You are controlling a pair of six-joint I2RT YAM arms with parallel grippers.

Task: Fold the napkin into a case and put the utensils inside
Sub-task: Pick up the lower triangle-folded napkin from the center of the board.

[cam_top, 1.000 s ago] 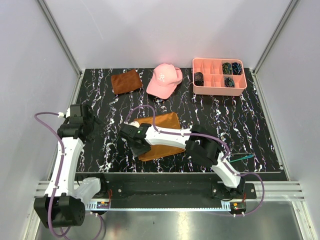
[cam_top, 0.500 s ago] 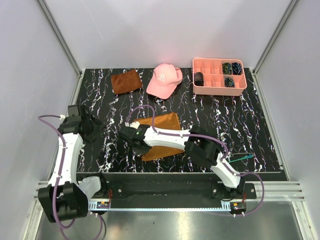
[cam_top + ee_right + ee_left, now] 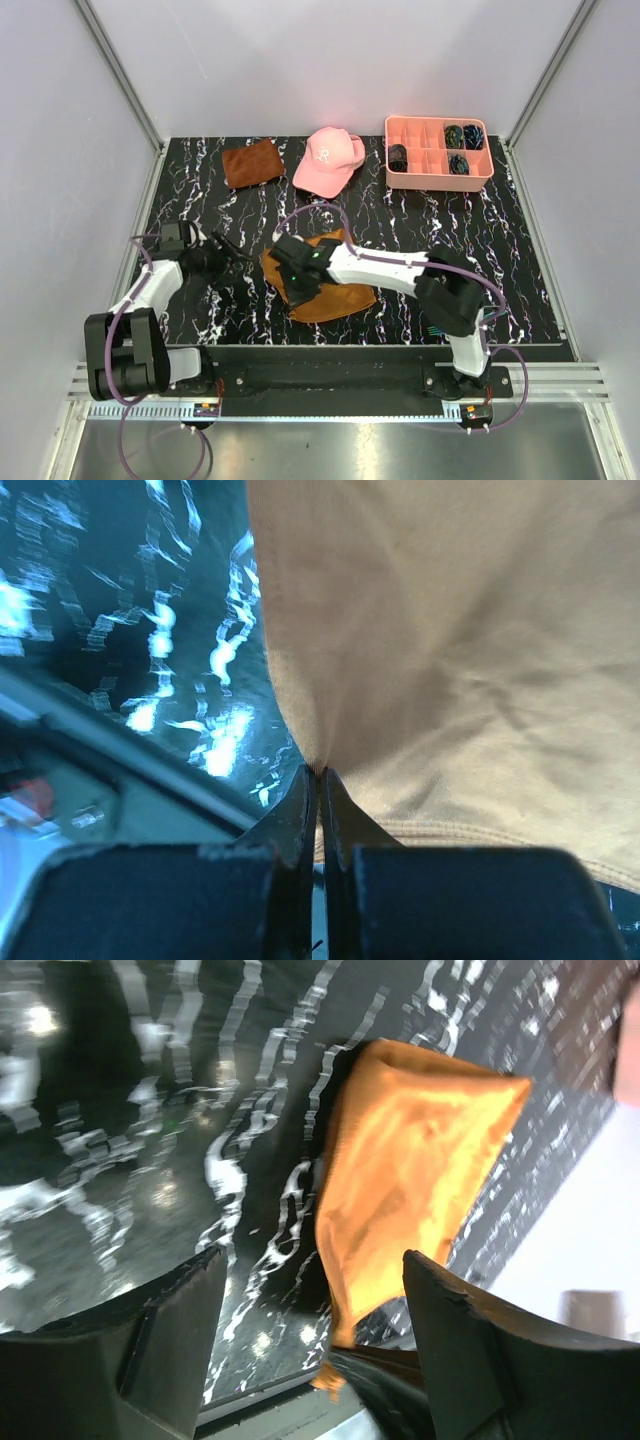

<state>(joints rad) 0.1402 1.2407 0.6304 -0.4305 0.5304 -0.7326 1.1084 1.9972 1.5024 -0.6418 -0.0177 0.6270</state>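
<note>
The left tool (image 3: 228, 250) stands wide and empty just left of the napkin (image 3: 335, 298), which lies mid-bench (image 3: 480, 250) near the front edge. The right tool (image 3: 318, 776) pinches the cloth's left edge; I judge it should carry that edge across low and evenly. A second earlier this tool sat further left, and the left arm stood farther from the cloth.

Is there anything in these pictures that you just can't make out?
Top view: the dark items in the pink tray are too small to identify.
Top view: the right arm hides part of the napkin.
Right wrist view: the shut right gripper hides how much cloth it pinches.
The utensils: not clearly found in any view.
</note>
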